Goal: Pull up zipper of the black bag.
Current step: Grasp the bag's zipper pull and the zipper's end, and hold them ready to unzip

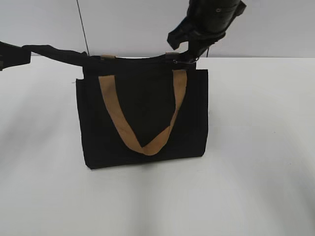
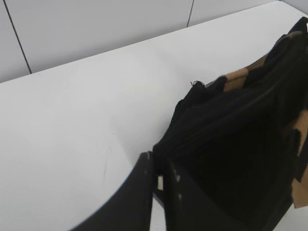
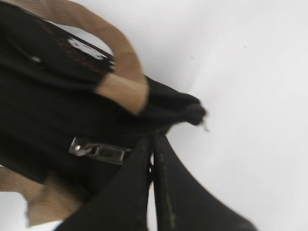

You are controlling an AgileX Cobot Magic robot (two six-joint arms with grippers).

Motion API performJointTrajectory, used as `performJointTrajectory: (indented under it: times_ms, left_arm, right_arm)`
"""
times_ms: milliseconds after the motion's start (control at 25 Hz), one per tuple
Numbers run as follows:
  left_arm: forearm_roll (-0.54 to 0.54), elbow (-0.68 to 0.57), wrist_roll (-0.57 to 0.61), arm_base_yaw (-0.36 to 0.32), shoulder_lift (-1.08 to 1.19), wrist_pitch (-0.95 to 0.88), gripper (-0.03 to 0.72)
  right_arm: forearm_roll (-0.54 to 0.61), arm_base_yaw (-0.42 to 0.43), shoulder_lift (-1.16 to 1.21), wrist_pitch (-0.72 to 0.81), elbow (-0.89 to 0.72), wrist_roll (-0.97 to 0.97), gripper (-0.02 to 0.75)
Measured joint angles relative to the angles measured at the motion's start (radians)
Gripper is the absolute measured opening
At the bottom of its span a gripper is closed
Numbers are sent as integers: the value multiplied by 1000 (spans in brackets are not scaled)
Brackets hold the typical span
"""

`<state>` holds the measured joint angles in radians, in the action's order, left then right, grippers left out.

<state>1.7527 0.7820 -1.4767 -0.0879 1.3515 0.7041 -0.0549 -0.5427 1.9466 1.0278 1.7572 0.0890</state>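
Right fingers [image 3: 153, 159] closed beside zipper [image 3: 98, 150] pull, bag's [image 1: 142, 113] top corner

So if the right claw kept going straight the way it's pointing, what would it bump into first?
Probably the black bag itself. The right gripper already sits closed at the bag's top edge, beside the silver zipper pull, so the fabric is right in its way. Depth is hard to judge.

Blurred zipper [image 3: 98, 150], bag [image 3: 43, 96] edge-cropped
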Motion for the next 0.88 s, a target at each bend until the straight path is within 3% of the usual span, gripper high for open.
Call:
performJointTrajectory:
  times_ms: [160,320,400,440,480,560,640,720,880]
  left_arm:
    - [0,0,0,-2,13,5,23]
    - [0,0,0,-5,45,2,25]
    - [0,0,0,-5,54,-1,75]
    - [0,0,0,-5,59,-2,130]
    - [-1,0,-5,-5,63,-3,242]
    - [-1,0,-58,-5,76,-21,454]
    - [-1,0,-126,-5,84,-47,596]
    - [-1,-2,-164,-5,84,-61,622]
    - [-2,-22,-191,-5,84,-74,594]
  right_arm:
    - [-50,32,-7,66,0,15,-15]
    - [-9,33,-8,72,0,23,-15]
    - [26,34,-8,73,0,28,14]
    - [50,35,-8,74,0,42,48]
    - [72,35,-9,75,0,66,111]
    - [135,36,-14,77,0,117,291]
    - [197,36,-31,74,0,154,466]
    - [228,36,-55,69,0,168,542]
    - [240,36,-116,68,0,175,564]
